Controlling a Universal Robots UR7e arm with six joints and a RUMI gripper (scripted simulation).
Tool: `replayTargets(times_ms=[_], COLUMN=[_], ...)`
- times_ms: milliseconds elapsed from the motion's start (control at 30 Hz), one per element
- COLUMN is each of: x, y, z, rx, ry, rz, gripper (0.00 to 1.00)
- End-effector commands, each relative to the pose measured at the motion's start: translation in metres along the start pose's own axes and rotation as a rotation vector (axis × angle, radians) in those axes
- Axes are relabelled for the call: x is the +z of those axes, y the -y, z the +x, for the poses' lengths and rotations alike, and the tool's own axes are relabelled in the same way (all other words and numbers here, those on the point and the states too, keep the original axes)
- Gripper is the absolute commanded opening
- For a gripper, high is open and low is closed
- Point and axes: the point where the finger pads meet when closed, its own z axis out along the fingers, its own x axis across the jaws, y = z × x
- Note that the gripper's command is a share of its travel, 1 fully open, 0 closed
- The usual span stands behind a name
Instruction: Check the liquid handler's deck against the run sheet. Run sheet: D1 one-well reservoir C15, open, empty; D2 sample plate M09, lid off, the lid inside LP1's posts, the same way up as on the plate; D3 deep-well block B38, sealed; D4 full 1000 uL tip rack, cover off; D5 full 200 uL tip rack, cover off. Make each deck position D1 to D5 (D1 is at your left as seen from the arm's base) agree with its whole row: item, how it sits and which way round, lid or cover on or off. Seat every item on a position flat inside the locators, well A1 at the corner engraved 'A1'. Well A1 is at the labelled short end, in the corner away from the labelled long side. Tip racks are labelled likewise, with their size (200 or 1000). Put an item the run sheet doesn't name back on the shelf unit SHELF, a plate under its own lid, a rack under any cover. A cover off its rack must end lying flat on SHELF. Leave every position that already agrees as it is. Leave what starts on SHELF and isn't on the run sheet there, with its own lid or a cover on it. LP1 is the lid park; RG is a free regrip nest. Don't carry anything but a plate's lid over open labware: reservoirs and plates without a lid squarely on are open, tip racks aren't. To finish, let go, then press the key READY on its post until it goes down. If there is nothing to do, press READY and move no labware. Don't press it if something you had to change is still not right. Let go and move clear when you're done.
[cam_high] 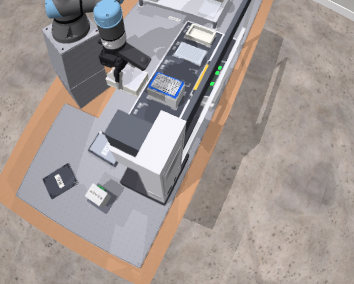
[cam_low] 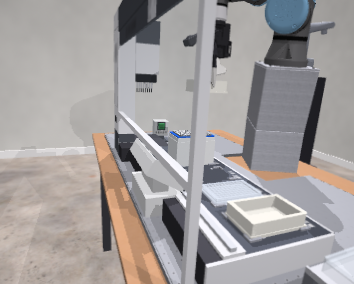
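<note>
In the lower left of the top view a dark square plate [cam_high: 60,180] is lying on the grey mat [cam_high: 65,135], and just right of it a small white box with a green key [cam_high: 97,194] is sitting on its post.

At the upper left my pedestal [cam_high: 60,55] is standing, and my arm is reaching over its right edge. My gripper [cam_high: 119,75] is hanging below the wrist, and my jaws are clamping a pale flat cover [cam_high: 131,81], gripping it at its left edge. In the side view the cover [cam_low: 219,87] is hanging high above the table, well apart from everything on the deck; the frame post is crossing in front of it there, so I cannot tell whether it is sitting level.

Right of my gripper, in the middle of the top view, a blue-rimmed tip rack [cam_high: 167,86] is standing on the deck, uncovered. Below it the big white-and-dark machine head [cam_high: 155,145] is covering part of the deck.

Further toward the upper right a clear plate with many wells [cam_high: 191,52] is lying flat, and beyond it an open cream tray [cam_high: 201,34] is sitting at the end of the row. Along the right edge three green lights [cam_high: 217,74] are glowing on the rail.
</note>
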Motion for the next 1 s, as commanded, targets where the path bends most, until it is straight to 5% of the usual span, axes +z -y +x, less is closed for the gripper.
replayTargets(times_ms=[0, 967], x=[-0.003, -0.004], y=[0.035, 0.080], z=[-0.094, -0.203], rx=[-0.006, -0.006], ry=[-0.003, -0.004], rz=[0.005, 0.005], gripper=[0.00, 0.00])
